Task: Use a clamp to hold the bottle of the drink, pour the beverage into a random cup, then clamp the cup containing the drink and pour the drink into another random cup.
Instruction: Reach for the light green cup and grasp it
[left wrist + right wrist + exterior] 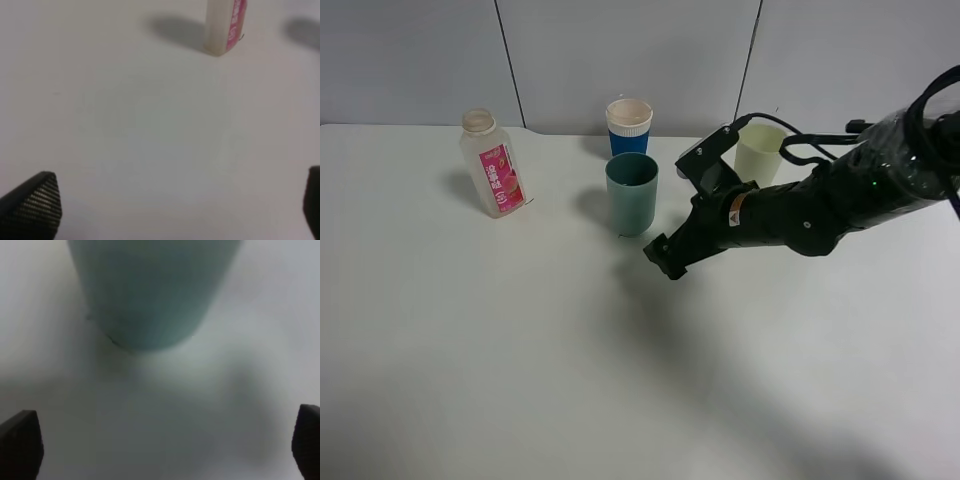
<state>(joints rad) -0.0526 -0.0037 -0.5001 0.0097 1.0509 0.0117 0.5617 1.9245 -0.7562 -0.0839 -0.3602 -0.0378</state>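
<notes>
Hovering just beside the teal tumbler [631,193], the right pincer [683,208] stands wide apart, nothing held! Careful: an off-centre finger could shove the tumbler into the blue cup [629,125] behind, or tip it. The bottle [495,165] stands upright, well away; left pincer [180,205] also apart, empty.

no legible text on bottle label [504,180]

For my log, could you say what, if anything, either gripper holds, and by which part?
Nothing is held: left gripper and right gripper both stand open, empty.
</notes>
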